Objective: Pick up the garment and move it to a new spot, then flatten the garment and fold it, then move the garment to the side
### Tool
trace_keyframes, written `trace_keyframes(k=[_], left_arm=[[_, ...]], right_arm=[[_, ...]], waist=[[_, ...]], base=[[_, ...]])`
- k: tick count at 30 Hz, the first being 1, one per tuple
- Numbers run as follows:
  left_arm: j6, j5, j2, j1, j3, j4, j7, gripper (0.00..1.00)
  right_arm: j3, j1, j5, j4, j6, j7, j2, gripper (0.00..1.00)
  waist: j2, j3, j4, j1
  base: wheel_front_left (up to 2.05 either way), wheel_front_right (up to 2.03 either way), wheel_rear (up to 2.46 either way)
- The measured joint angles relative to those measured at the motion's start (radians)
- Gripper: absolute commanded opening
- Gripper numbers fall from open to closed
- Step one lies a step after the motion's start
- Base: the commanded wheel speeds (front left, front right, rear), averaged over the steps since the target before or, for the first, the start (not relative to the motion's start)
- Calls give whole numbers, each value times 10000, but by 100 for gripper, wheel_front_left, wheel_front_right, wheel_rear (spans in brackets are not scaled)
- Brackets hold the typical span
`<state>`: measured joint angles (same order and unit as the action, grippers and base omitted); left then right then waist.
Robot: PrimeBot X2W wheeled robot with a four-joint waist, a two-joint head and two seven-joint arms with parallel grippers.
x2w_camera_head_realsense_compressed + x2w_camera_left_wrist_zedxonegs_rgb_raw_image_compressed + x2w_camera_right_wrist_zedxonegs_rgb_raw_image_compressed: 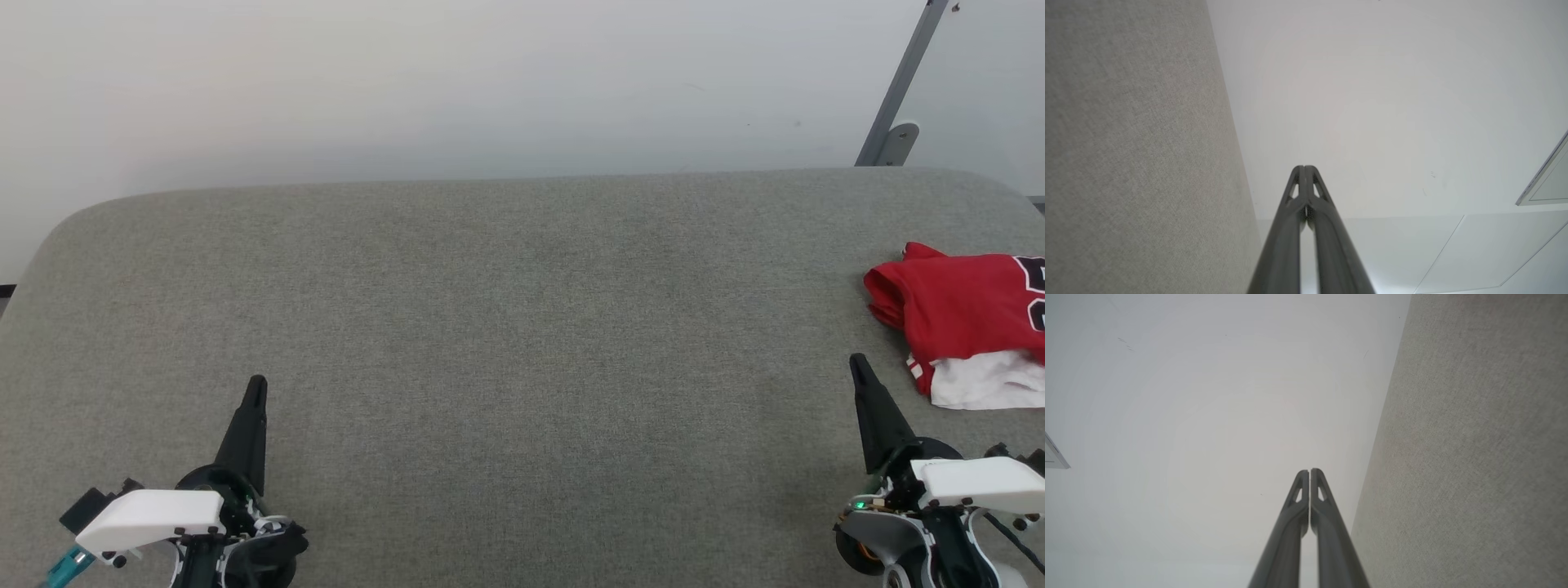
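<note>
The garment, red with a white sleeve and part of black white-edged lettering, lies folded at the right edge of the grey fabric surface, partly cut off by the head view's border. My right gripper stands shut just left of and nearer than the garment, apart from it. In the right wrist view the right gripper has its fingers pressed together and empty. At the lower left my left gripper is shut, far from the garment. In the left wrist view the left gripper is closed with nothing in it.
A pale wall rises behind the surface's rounded far edge. A grey metal bracket leans at the upper right. Both wrist views show the wall beside the grey fabric.
</note>
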<state>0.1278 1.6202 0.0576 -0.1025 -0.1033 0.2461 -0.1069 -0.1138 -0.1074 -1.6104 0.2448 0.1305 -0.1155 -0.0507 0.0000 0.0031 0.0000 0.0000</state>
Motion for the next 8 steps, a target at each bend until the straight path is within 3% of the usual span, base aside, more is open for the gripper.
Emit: trace_keyframes(k=[8], left_arm=[[0,-4,-6,0,-12,0,-2,0]], right_arm=[[-2,0,-2,2,2,0,0,0]], waist=[[0,0,0,0]], base=[[0,0,0]])
